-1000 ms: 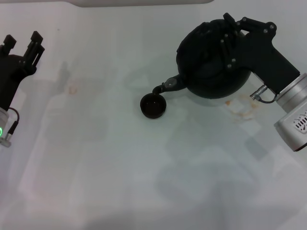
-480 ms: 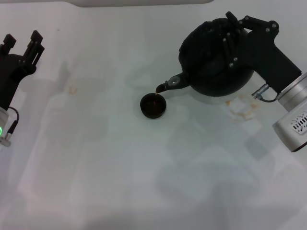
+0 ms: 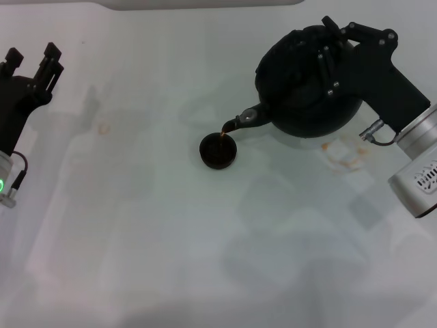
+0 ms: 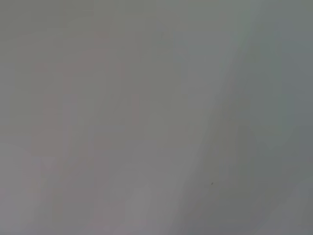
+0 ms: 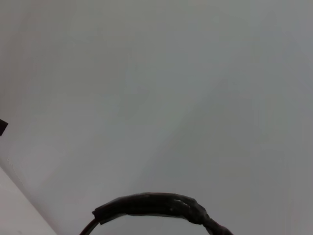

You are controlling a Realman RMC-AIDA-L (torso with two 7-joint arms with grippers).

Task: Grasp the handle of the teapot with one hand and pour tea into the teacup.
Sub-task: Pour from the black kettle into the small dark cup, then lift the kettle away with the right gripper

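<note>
Though head hides it, wrist shows handle (image 5: 151, 205).

Relative to 1 s ago, the teapot (image 3: 307, 85), gripped by the right hand (image 3: 334, 51), has shifted slightly toward the right and is tipped further. Its spout tip now sits over the rim of the teacup (image 3: 218, 152), and a thin reddish-brown stream of tea (image 3: 224, 136) runs from the spout into the cup.
</note>
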